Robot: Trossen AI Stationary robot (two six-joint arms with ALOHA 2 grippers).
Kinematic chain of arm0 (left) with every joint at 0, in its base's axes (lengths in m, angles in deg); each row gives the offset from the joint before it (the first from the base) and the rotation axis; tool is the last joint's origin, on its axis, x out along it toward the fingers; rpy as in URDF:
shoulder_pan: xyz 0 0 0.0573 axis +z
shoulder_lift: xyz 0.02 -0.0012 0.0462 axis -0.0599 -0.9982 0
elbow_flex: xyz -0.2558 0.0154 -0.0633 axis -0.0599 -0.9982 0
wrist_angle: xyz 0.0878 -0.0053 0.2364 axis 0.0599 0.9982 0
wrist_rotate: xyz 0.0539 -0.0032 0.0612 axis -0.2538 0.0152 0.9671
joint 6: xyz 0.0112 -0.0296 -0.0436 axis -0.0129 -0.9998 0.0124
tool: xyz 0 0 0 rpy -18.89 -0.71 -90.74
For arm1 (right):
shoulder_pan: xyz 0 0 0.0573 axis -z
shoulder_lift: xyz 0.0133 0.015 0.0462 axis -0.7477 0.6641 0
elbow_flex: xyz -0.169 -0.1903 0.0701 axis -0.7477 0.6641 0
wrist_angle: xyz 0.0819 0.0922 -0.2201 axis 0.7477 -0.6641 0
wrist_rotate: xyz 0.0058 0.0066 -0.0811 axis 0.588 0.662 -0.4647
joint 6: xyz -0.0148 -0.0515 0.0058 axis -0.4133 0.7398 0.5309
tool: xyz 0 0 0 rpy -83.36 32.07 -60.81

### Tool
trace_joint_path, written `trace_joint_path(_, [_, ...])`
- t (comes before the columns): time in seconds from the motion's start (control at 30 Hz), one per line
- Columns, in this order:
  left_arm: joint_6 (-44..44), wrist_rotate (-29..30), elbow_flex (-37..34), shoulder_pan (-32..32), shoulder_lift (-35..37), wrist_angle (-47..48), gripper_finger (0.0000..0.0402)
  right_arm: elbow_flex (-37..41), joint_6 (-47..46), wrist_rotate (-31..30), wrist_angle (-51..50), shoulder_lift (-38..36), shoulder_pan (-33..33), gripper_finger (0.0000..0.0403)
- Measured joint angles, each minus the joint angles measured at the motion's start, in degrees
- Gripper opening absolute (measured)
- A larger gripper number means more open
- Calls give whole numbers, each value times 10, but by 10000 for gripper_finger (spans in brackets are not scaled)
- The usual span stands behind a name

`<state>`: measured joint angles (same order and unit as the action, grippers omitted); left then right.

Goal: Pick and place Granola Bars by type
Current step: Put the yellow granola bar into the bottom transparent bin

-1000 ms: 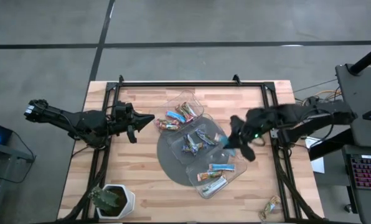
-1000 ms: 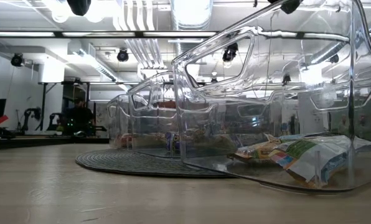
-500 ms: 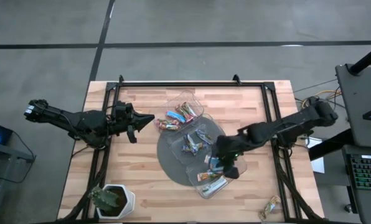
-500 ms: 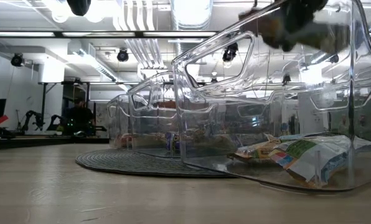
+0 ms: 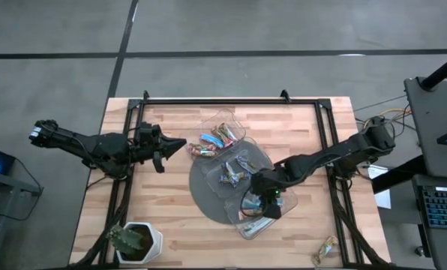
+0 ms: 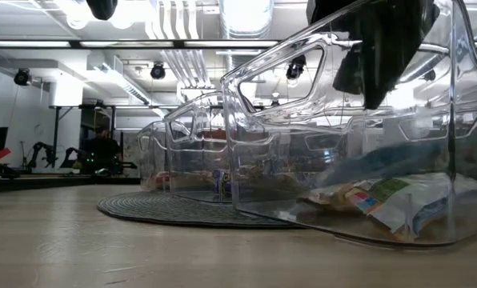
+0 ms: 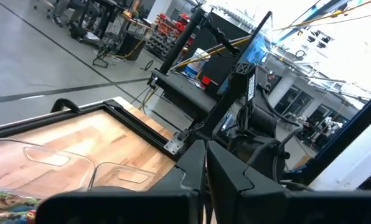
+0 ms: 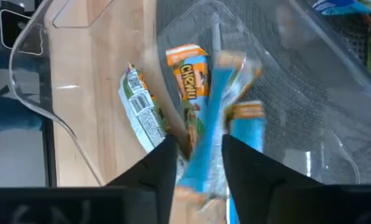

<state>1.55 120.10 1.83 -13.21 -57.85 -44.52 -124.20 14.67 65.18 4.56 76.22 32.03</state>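
Note:
Three clear plastic trays stand on a grey disc (image 5: 205,193) and hold granola bars of mixed colours. My right gripper (image 5: 259,204) reaches down into the near tray (image 5: 277,217), its fingers apart with a blurred blue bar (image 8: 211,124) between them. Under it lie an orange-brown bar (image 8: 187,78), a green-and-white bar (image 8: 142,109) and another blue bar (image 8: 248,124). In the low view the right gripper (image 6: 381,56) shows dark above the tray's bars (image 6: 374,200). My left gripper (image 5: 181,144) waits shut at the table's left, clear of the trays. My right gripper comes from above, slanting down into the near tray. The blue bar (image 8: 204,162) stands lengthwise between its two fingers and is blurred. I cannot tell whether the fingers touch it.
The far tray (image 5: 220,136) and middle tray (image 5: 238,169) hold more bars. A loose bar (image 5: 327,250) lies near the table's near right corner. A white-potted plant (image 5: 137,241) stands at the near left corner. Black frame rails run along the table's edges.
My right gripper has gone toward the table's left and near edge and down into the near tray, tipping to point more steeply downward. It has carried the blue bar along from above the disc's right rim.

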Motion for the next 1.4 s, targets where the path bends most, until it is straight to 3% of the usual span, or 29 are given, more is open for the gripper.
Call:
trace_joint_path(0.3, [-2,-6,0,0,0,0,0,0,-31,1,-1,-28,-3,168])
trace_joint_path(0.8, [7,-9,0,0,1,2,0,-69,-95,-4,-2,-184,-96,139])
trace_joint_path(1.07, [7,-9,0,0,1,6,0,-145,-113,-5,-47,-154,-197,132])
trace_joint_path(1.4, [8,-9,0,0,1,11,0,-240,-103,-6,-218,-49,-306,132])
